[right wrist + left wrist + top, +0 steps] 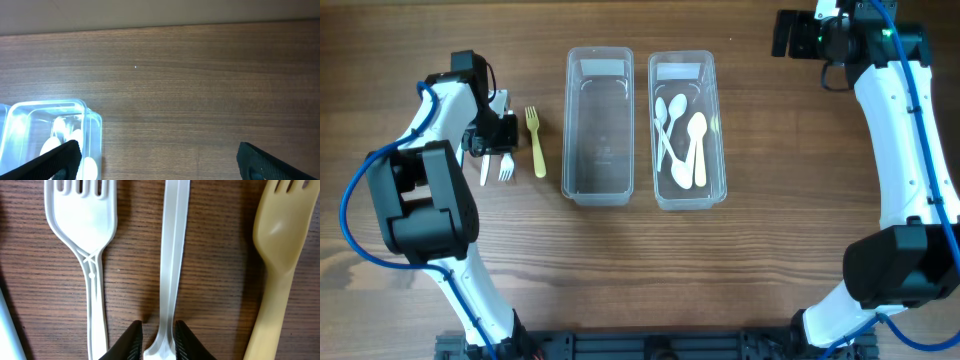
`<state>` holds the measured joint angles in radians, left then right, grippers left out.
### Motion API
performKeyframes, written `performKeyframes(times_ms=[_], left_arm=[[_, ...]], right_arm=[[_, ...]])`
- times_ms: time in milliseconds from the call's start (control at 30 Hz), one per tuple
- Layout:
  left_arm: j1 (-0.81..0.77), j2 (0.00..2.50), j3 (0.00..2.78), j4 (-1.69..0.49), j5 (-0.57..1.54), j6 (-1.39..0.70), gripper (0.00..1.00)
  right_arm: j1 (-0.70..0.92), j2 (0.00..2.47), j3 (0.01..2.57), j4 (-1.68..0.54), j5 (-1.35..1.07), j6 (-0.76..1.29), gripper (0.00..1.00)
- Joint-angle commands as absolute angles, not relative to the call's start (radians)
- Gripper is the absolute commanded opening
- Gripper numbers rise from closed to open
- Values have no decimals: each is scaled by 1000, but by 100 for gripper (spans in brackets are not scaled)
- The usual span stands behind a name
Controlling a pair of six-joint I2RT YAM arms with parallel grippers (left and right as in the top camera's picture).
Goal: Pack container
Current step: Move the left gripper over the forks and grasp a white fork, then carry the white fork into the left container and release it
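Note:
Two clear containers stand side by side. The left container (599, 125) is empty. The right container (686, 130) holds several white spoons (690, 150) and also shows in the right wrist view (50, 135). My left gripper (490, 130) is low over the table, and its jaws (157, 340) are partly open around the handle of a white utensil (172, 255) lying on the wood. A white fork (85, 220) lies to its left and a yellow fork (280, 240) to its right. My right gripper (160, 160) is wide open and empty, high at the far right (790, 35).
The yellow fork (535, 140) lies just left of the empty container. More white cutlery (505, 165) lies beside my left gripper. A white edge (7, 325) shows at the left of the left wrist view. Bare wood lies right of the containers.

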<state>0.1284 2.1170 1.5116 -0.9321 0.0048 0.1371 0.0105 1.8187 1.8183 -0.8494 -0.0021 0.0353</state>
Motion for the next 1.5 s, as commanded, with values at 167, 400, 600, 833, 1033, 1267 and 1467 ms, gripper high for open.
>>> performKeyframes(times_ms=[167,400,600,833,1033,1267,1467], left_arm=[[131,2130,1503,-886,10,138,27],[131,2137,1502,-881,10,138,30],[131,2173,1502,-899,15,123,32],[130,2177,1504,-915,70,123,4],[130,2128,1610,-1006,51,117,4],[102,2024,1899,-1165,114,-66,4],[-30,1988,1923,-1169,175,-192,4]], right_arm=[[14,1803,1832,-846,7,26,100],[14,1803,1832,-846,7,26,100],[14,1803,1832,-846,7,26,100],[14,1803,1832,-846,7,26,100],[14,1803,1832,-846,8,26,100],[14,1803,1832,-846,8,26,100],[14,1803,1832,-846,7,26,100]])
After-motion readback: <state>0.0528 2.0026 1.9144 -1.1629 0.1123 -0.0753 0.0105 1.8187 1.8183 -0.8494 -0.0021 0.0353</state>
